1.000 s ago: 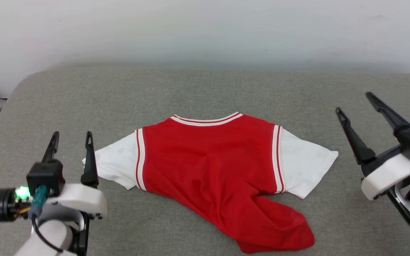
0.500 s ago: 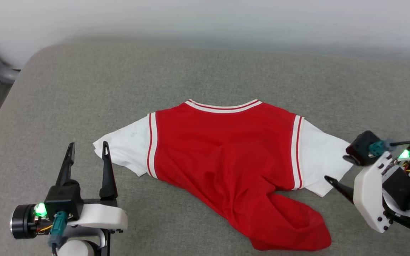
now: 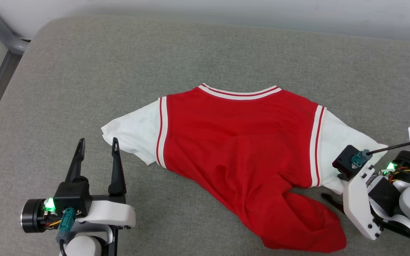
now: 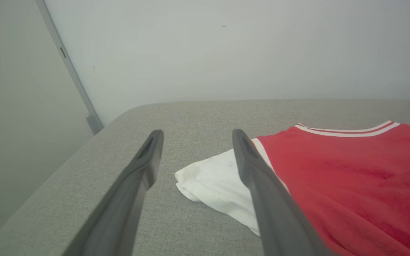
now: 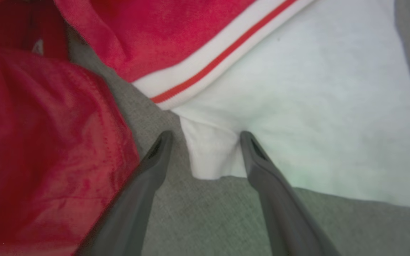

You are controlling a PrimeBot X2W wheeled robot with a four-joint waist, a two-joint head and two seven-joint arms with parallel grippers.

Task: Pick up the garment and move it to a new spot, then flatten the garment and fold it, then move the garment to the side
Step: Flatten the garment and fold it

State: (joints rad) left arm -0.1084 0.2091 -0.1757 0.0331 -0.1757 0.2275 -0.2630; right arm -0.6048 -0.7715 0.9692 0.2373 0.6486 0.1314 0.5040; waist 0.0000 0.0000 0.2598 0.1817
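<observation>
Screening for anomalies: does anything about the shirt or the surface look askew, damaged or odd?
The garment lies askew on the grey surface: its red lower part is twisted and bunched toward the robot's right instead of lying flat. The white sleeve on the robot's left carries faint grey smudges. No tears or spills are visible.

Soft, even, bright light with no glare; shadows are faint, just a thin dark line under the garment [image 3: 240,142] hem. Head view sharp. Right wrist view blurred close up, red cloth smeared leftward; the left pincer [image 4: 196,133] softens near the lens
</observation>
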